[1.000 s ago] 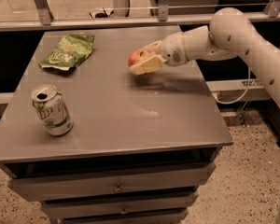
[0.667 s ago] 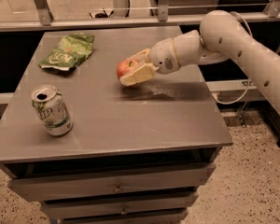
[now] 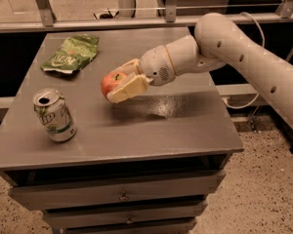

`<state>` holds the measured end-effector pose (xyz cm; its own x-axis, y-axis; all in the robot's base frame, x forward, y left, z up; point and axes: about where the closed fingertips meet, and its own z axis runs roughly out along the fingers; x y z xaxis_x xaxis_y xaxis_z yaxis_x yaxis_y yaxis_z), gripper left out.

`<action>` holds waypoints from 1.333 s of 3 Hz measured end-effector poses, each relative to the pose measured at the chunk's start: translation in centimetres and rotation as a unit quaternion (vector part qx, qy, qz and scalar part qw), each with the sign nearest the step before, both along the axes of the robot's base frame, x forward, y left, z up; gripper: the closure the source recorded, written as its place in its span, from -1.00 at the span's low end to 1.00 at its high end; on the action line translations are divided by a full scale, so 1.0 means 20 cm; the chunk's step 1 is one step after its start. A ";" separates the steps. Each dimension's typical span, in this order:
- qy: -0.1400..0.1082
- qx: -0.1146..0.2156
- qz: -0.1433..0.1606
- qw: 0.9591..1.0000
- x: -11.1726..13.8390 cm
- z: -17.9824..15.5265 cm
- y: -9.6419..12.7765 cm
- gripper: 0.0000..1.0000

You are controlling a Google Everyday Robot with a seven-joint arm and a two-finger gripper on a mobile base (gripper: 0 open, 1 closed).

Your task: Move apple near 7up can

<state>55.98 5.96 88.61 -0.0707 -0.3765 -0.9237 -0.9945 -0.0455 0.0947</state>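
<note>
As end effector [image 3: 120, 81] grips round apple [image 3: 109, 83], above matte tabletop [image 3: 185, 128]

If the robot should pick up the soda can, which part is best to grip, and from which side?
Probably the can at mid height, from the side facing the arm: it stands upright, so its straight wall suits two fingers. At present the gripper hangs over the table, shut on the apple.
</note>
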 end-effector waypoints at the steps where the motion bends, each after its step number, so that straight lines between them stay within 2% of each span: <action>1: 0.011 0.011 0.023 1.000 -0.08 -0.04 0.07 1.00; 3: 0.003 0.020 0.056 0.998 -0.18 -0.12 0.19 1.00; 4: -0.004 0.021 0.068 0.997 -0.22 -0.16 0.25 0.56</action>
<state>51.56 11.02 85.34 -0.0148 -0.3422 -0.9395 -0.9797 -0.1831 0.0821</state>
